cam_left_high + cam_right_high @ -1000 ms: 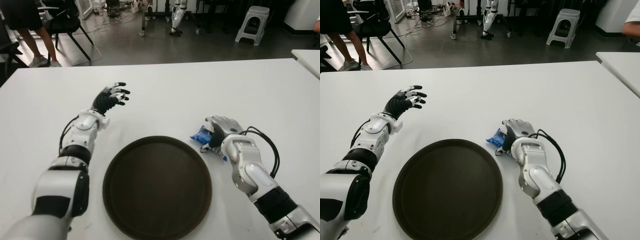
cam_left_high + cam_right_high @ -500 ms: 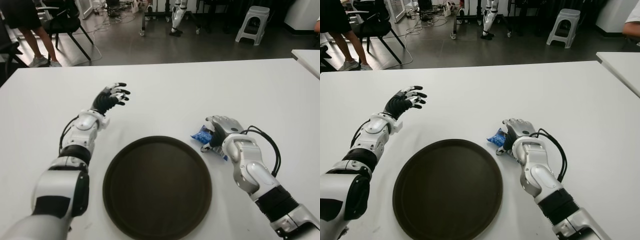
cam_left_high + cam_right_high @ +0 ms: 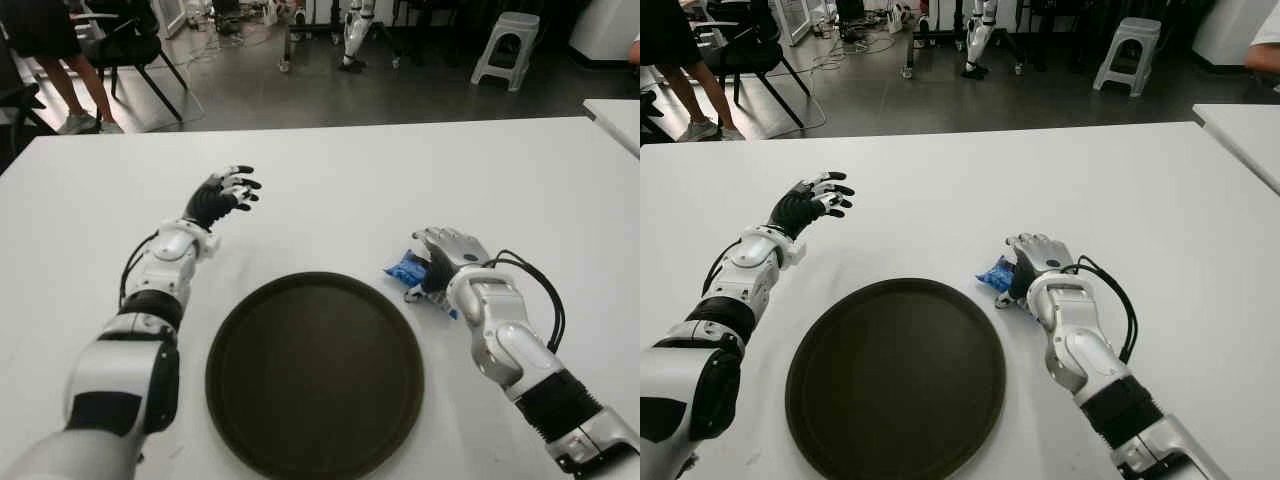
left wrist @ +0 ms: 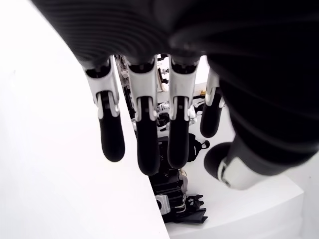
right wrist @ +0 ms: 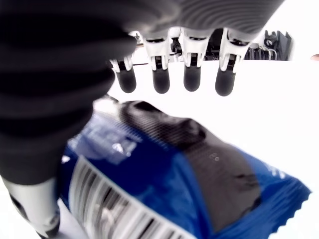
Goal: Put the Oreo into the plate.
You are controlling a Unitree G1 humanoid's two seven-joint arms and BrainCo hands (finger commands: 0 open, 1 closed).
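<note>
While the right hand covers the blue Oreo packet just right of the plate, nothing grips it. Its wrist view shows fingers extended past the packet; it may slide away. The left hand hangs open beyond the plate.

The blue packet lies just off the plate's right rim, under the right hand; bare table lies between; nothing blocks the plate.
</note>
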